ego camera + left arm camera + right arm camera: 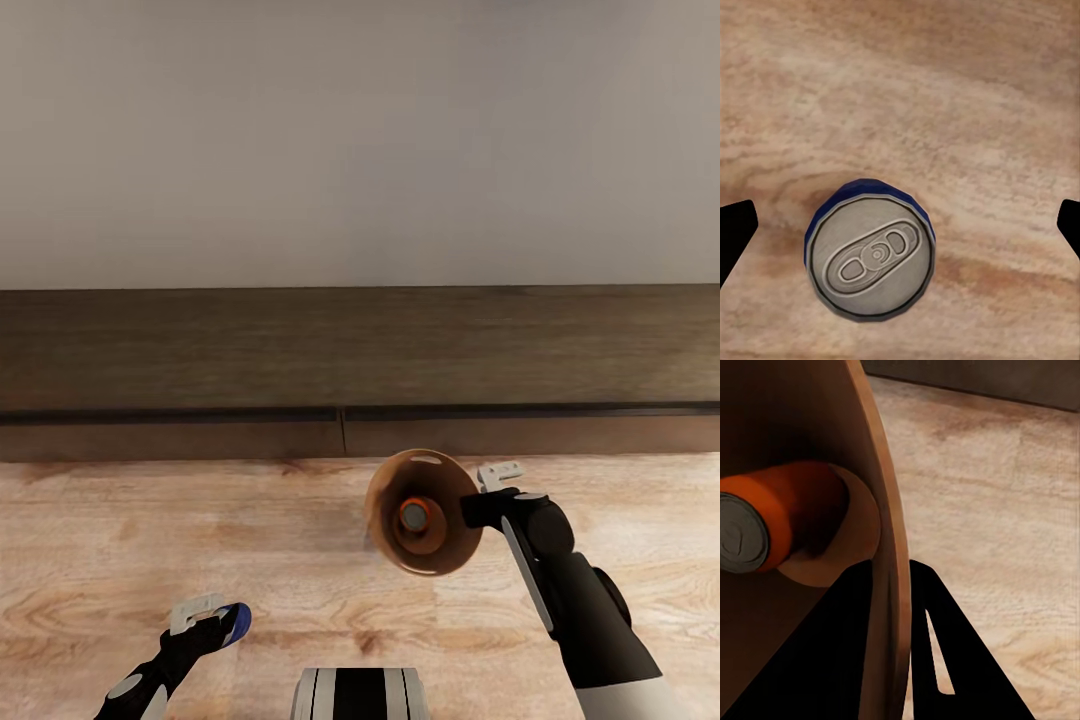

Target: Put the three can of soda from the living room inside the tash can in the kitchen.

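Right now I have the bin (428, 512) lifted off the floor on my right side, its brown inside facing the head camera and the oval handle slot near the rim at the far edge. One orange can (415, 515) sits inside it, standing on the bottom with its grey top towards me. In the right wrist view that same orange can (776, 517) shows resting against the round base of the bin (881, 510), and the bin's wall runs between my two dark fingers, one on the inside and one on the outside. So my right gripper (478, 500) is closed on the rim of the bin and carries it.

On my left, low down, the blue can (237, 622) sits at the tip of my left gripper (205, 615). From the left wrist camera I look straight down on the blue can (870, 255), its grey lid and pull tab facing up, with the wooden floor (945, 97) below it. The two dark fingertips (735, 232) stand at the edges of that picture, well apart from the can on both sides, so this gripper is wide open and holds nothing. Whether the can stands on the floor I cannot tell for certain.

Beyond the bin runs a long dark wood cabinet (350, 350), low against a plain pale wall (350, 130). Light wood planks cover the floor (150, 530) between me and the cabinet.
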Motion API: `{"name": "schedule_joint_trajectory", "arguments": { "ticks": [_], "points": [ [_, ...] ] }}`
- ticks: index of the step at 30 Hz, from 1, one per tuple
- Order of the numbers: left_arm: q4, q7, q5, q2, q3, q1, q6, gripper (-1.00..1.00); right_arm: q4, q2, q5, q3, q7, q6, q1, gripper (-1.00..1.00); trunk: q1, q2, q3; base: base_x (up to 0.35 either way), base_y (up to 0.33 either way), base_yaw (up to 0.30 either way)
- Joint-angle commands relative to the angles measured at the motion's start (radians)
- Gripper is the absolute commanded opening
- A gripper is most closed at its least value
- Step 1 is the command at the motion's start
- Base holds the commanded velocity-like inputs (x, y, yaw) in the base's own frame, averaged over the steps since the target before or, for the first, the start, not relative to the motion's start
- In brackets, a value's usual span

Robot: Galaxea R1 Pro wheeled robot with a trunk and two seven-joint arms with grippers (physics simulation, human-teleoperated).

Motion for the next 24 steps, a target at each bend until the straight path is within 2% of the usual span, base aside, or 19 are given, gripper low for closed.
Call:
{"name": "schedule_joint_trajectory", "arguments": {
  "ticks": [1,24],
  "points": [
    [0.000,0.000,0.000,0.000,0.000,0.000,0.000,1.00,-0.005,0.000,-0.017,0.000,0.005,0.000,0.002,-1.00,0.000,0.000,0.000,0.000,0.000,0.000],
    [0.000,0.000,0.000,0.000,0.000,0.000,0.000,1.00,-0.016,0.000,-0.018,0.000,0.005,0.001,0.006,-1.00,0.000,0.000,0.000,0.000,0.000,0.000]
  ]
}}
